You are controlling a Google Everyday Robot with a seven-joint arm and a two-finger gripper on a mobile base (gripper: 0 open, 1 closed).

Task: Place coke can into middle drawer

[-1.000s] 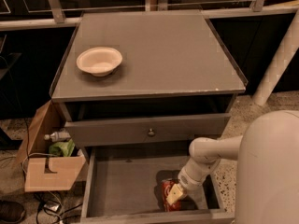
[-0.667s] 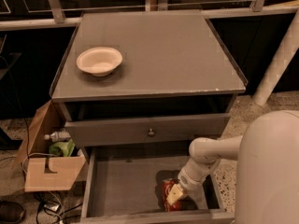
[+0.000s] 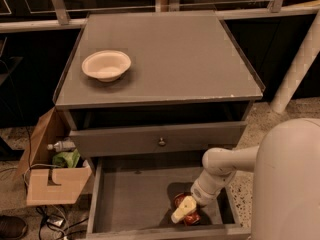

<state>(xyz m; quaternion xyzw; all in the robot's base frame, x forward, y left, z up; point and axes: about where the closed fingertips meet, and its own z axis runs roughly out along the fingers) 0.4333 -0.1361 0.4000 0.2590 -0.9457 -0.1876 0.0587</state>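
The gripper [image 3: 184,210] was seen low inside the middle drawer [image 3: 130,204], laid over the coke can [image 3: 193,218] near the front right, though its grip could not be told.

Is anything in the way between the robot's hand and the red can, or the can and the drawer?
Nothing visible does. The gripper is right against the coke can, down inside the open middle drawer near its front right. The can is within the drawer's walls. The bowl sits away on the cabinet top.

Lab, likely: robot claw [image 3: 184,210] in drawer [image 3: 132,204], floor cables [image 3: 52,222].
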